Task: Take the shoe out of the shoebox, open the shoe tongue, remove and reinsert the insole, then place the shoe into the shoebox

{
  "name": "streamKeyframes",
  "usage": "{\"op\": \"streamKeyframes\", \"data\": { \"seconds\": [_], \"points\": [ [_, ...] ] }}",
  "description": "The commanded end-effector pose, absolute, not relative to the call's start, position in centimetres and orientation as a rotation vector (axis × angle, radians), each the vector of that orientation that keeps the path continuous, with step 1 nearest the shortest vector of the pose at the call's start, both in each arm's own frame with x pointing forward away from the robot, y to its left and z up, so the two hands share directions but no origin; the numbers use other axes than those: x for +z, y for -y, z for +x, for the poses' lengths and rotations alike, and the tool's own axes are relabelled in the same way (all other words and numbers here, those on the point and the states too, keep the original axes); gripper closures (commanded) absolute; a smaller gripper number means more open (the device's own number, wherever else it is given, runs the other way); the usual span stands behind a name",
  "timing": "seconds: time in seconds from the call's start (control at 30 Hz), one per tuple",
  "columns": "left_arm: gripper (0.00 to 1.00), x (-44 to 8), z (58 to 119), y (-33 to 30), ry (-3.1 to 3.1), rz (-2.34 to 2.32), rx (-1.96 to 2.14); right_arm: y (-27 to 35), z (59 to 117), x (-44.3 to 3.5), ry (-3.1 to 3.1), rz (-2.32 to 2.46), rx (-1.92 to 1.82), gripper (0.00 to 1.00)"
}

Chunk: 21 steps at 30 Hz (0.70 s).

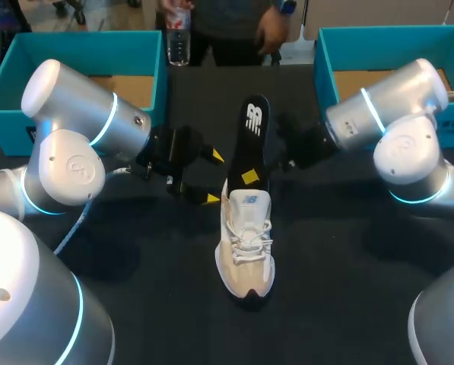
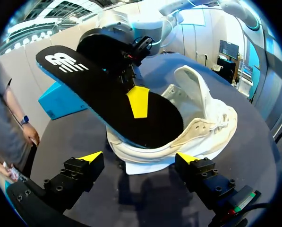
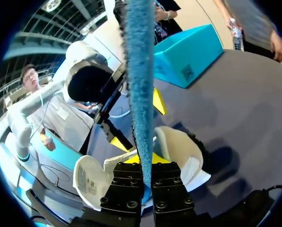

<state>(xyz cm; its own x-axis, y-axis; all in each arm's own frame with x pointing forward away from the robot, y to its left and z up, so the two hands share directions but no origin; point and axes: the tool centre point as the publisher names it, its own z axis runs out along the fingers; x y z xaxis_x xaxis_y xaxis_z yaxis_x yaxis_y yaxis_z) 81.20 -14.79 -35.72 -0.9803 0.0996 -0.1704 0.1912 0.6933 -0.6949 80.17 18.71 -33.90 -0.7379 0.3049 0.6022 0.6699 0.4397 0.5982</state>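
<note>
A beige and white shoe (image 1: pixel 246 247) stands on the black table, toe toward the near edge, tongue lifted. A black insole (image 1: pixel 255 141) juts up and back out of its opening, its front end inside the shoe. My right gripper (image 1: pixel 251 176) is shut on the insole's lower part from the right. In the right wrist view the insole (image 3: pixel 140 80) shows edge-on with its blue underside, pinched in the right gripper (image 3: pixel 146 163), the shoe (image 3: pixel 181 146) beyond. My left gripper (image 1: pixel 210 177) stands open just left of the shoe's heel; in its wrist view the left gripper (image 2: pixel 140 158) faces the shoe (image 2: pixel 197 127) and insole (image 2: pixel 107 94).
A teal shoebox (image 1: pixel 82 53) stands at the back left behind my left arm. A second teal shoebox (image 1: pixel 341 46) stands at the back right behind my right arm. Bare black tabletop (image 1: pixel 173 304) lies on the near side of the shoe.
</note>
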Motion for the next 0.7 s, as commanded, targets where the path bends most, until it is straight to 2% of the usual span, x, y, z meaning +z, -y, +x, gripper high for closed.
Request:
{"op": "streamKeyframes", "data": {
  "seconds": [0.03, 0.3, 0.7],
  "points": [
    [0.00, -35.8, 81.2, 14.9, -2.781, 0.240, -1.157, -19.1, 80.9, -33.4, 2.309, -0.801, -1.212, 1.00],
    [0.00, -35.8, 81.2, 14.9, -2.781, 0.240, -1.157, -19.2, 81.6, -32.9, 2.322, -0.735, -1.297, 1.00],
    [0.00, -35.8, 81.2, 14.9, -2.781, 0.240, -1.157, -19.4, 79.6, -34.8, 2.248, -0.702, -1.320, 1.00]
  ]
}}
